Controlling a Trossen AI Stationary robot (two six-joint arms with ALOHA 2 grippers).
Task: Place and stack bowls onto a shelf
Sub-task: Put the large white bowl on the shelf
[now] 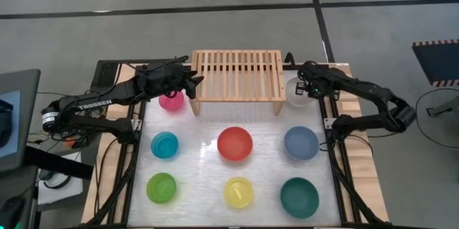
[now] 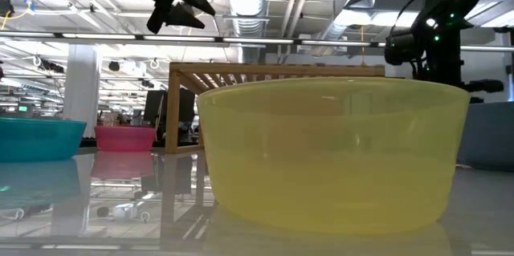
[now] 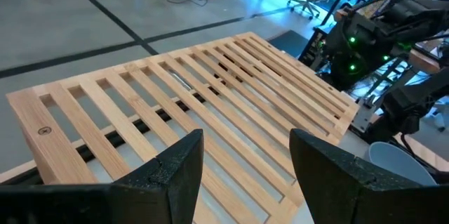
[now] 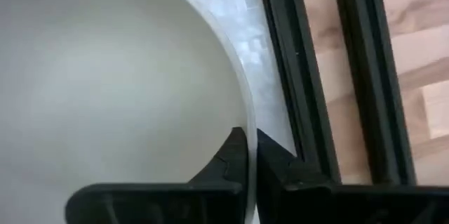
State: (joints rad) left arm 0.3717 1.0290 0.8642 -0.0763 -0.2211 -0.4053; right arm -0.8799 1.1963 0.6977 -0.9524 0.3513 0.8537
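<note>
The light-wood shelf [image 1: 237,75] stands at the table's far middle. My left gripper [image 3: 245,154] is open and hovers by the shelf's left end [image 1: 192,82], above the pink bowl [image 1: 172,101]. My right gripper [image 4: 249,147] is shut on the white bowl [image 1: 295,92], just right of the shelf. On the table stand the cyan [image 1: 164,144], red [image 1: 234,143], dark blue [image 1: 300,143], lime green [image 1: 161,187], yellow [image 1: 238,192] and teal [image 1: 299,197] bowls, each on its base. In the low view the yellow bowl [image 2: 333,156] hides the white one. My right gripper pinches the white bowl's rim [image 4: 247,122] on the side toward the table's right edge, with one finger inside the bowl and one outside. The fingers come from above, pointing down. The bowl sits upright; whether its base is on the table I cannot tell.
Black frame rails [image 1: 336,125] run along the table's left and right sides, the right one close beside the white bowl. The shelf's slatted top [image 3: 210,90] is bare. A strip of open table lies between the shelf and the red bowl.
</note>
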